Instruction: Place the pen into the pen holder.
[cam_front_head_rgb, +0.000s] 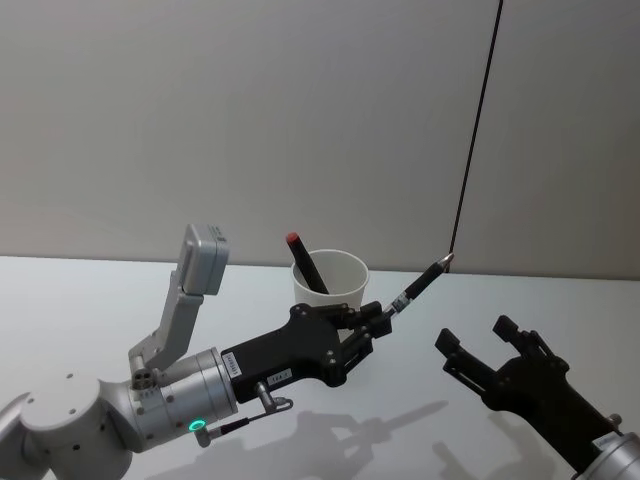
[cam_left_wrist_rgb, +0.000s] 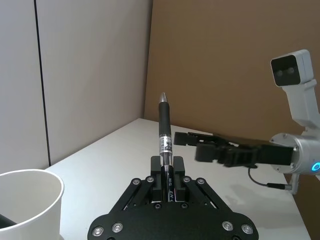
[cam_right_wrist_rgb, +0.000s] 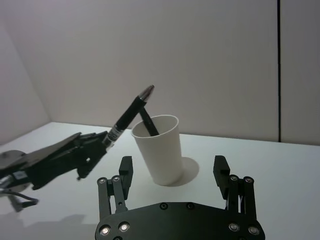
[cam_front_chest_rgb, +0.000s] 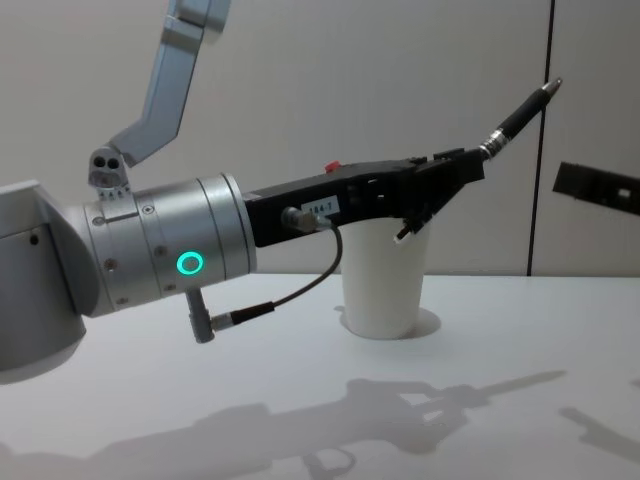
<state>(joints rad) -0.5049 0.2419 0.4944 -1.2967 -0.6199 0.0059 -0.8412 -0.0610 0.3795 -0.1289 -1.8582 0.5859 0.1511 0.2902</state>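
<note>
Pen (cam_front_head_rgb: 420, 282): black barrel, white label, silver tip. Your left gripper (cam_front_head_rgb: 375, 318) is holding it in air, jaws pinching its lower end, tip pointing up, just right of pen holder (cam_front_head_rgb: 350, 292). Holder: plain white tapered paper cup, standing on tabletop (cam_front_head_rgb: 100, 300). You are looking at two pens, one cup: red-capped pen (cam_front_head_rgb: 305, 262) leaning inside cup. Right gripper (cam_front_head_rgb: 482, 338) hovering right of cup, jaws spread

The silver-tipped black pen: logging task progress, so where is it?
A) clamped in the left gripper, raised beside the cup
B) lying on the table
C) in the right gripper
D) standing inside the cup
A: the left gripper is shut on the pen, which slants upward beside the pen holder.
</note>
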